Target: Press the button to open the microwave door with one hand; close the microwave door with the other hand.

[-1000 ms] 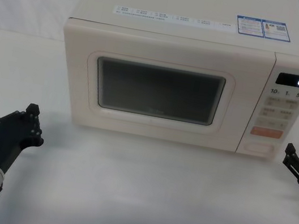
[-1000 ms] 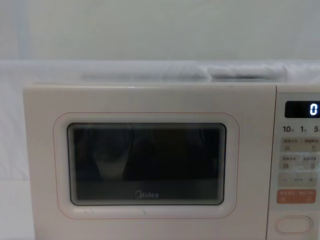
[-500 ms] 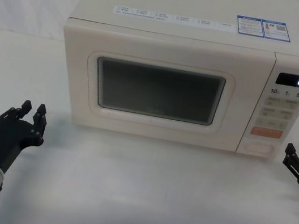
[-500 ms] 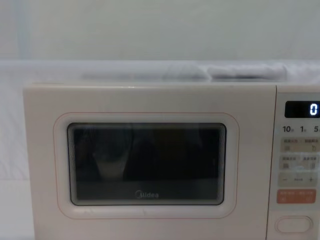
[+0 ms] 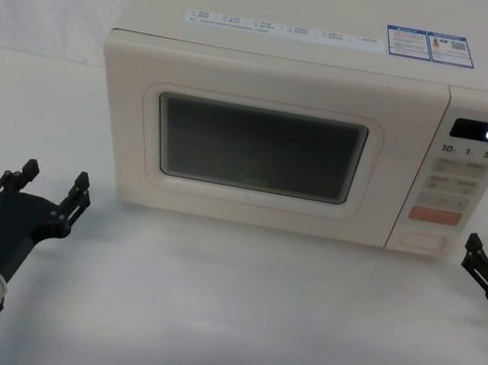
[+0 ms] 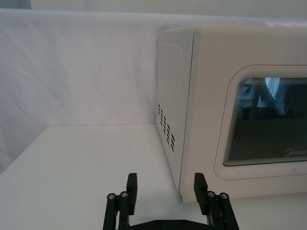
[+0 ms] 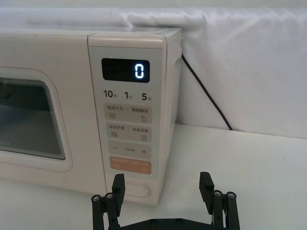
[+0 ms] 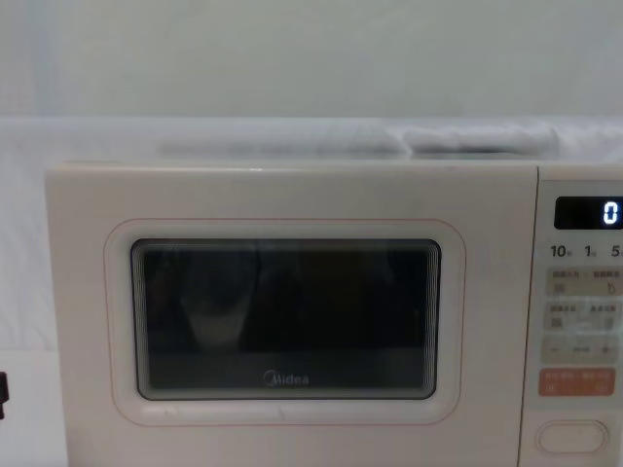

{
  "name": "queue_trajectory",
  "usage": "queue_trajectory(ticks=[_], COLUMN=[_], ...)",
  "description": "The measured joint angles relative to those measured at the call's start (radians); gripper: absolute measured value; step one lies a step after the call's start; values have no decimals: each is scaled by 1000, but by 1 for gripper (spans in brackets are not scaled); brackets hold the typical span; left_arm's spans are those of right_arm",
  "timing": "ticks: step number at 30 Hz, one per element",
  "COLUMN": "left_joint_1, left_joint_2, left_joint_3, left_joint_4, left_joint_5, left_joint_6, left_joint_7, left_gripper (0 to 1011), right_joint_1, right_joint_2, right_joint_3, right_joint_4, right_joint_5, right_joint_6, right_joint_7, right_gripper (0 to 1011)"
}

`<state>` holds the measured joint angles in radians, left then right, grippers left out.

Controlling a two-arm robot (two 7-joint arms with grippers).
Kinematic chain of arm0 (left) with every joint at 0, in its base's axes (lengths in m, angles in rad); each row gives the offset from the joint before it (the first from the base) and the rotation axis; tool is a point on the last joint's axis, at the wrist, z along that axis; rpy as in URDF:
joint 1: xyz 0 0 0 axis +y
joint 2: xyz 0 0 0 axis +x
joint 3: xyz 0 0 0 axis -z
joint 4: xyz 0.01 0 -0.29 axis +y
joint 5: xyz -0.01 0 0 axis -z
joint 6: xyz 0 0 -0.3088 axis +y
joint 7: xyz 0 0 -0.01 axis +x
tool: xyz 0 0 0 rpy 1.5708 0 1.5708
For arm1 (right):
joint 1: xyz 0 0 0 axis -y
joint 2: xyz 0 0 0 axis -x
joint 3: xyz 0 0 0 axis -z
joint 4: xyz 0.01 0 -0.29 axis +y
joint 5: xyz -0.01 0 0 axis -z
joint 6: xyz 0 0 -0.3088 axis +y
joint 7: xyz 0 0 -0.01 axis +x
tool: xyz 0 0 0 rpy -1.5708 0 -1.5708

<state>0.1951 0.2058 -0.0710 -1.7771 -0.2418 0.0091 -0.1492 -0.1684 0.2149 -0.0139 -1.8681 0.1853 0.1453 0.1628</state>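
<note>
The cream microwave stands at the back of the white table with the microwave door [image 5: 259, 148] closed flat; its dark window and logo face me [image 8: 286, 321]. The button [image 5: 423, 241] is the wide cream oval at the foot of the control panel, also seen at the button [image 7: 135, 190] and button [image 8: 571, 436]. My left gripper [image 5: 55, 177] is low at the front left, short of the microwave's left corner, open and empty [image 6: 165, 184]. My right gripper [image 7: 162, 184] hovers to the right of the button, open and empty, apart from the panel; it shows at the right edge [image 5: 485, 265].
An orange key [image 7: 130, 166] sits just above the button, under small pale keys and the lit display [image 7: 125, 70]. A black cable [image 7: 206, 93] runs down behind the microwave's right side. White cloth backs the table [image 5: 232, 312], which has free room in front.
My left gripper's fingers have spread from shut to open, staying in place. The right gripper and the door have not moved.
</note>
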Motion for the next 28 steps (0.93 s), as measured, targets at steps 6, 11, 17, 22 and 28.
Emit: queue_trajectory(ticks=[6,11,17,22,28], left_joint_1=[0,0,0,0,0], left_joint_2=[0,0,0,0,0], left_joint_3=[0,0,0,0,0], left_joint_4=[0,0,0,0,0], left_joint_5=[0,0,0,0,0], left_joint_6=[0,0,0,0,0], left_joint_7=[0,0,0,0,0], left_gripper=[922,1001,1001,1001,1001], right_joint_1=[0,0,0,0,0], right_joint_2=[0,0,0,0,0], right_joint_3=[0,0,0,0,0], right_joint_4=[0,0,0,0,0], right_joint_5=[0,0,0,0,0], right_joint_6=[0,0,0,0,0], right_joint_7=[0,0,0,0,0], right_gripper=[1002,1002,1002,1002,1002])
